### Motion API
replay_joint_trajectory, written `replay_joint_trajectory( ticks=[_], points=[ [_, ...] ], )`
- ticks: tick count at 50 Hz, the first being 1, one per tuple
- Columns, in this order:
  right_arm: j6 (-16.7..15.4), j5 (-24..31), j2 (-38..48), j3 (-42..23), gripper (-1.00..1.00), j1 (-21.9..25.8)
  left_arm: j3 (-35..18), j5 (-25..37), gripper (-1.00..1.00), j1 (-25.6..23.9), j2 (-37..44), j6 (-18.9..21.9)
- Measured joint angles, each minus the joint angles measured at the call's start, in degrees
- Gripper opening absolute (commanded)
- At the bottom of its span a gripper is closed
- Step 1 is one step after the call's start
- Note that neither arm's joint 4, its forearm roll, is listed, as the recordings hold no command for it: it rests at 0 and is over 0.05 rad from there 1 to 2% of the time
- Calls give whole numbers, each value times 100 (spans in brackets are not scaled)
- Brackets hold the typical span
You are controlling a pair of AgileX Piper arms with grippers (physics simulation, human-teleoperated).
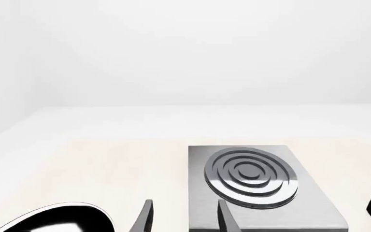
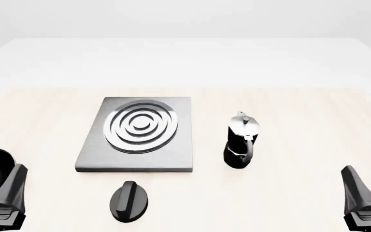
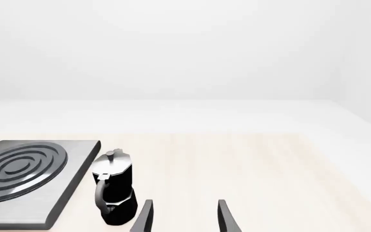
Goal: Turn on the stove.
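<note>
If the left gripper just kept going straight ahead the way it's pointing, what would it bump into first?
Most likely the stove. In the left wrist view the left gripper has open, empty fingers, and one of them already lines up with the slab's near edge. Depth is hard to judge, so it might skim over the top.

Pale wood tabletop [image 2: 289, 193], plain white walls, bright even light.

Bare tabletop [image 2: 289, 193] lies all around the knob [image 2: 129, 201]; the stove [image 2: 172, 159] sits just beyond it, the moka pot [image 2: 241, 142] farther right.
</note>
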Motion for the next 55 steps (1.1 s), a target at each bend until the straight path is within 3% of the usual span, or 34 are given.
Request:
replay_joint_trajectory(
  ticks=[7,19,28,55],
  points=[
    [-18,-50,55,-2,100,17,-9,-71,100,-2,250,13],
    [-122,-109,136,0,100,58,-417,-280,100,-225,1462,-83],
    [-155,-139,177,2,100,81,-883,-231,100,-691,2628,-164],
    [-215,-83,44,-5,100,119,-2096,419,100,-1994,5100,-573]
  ],
)
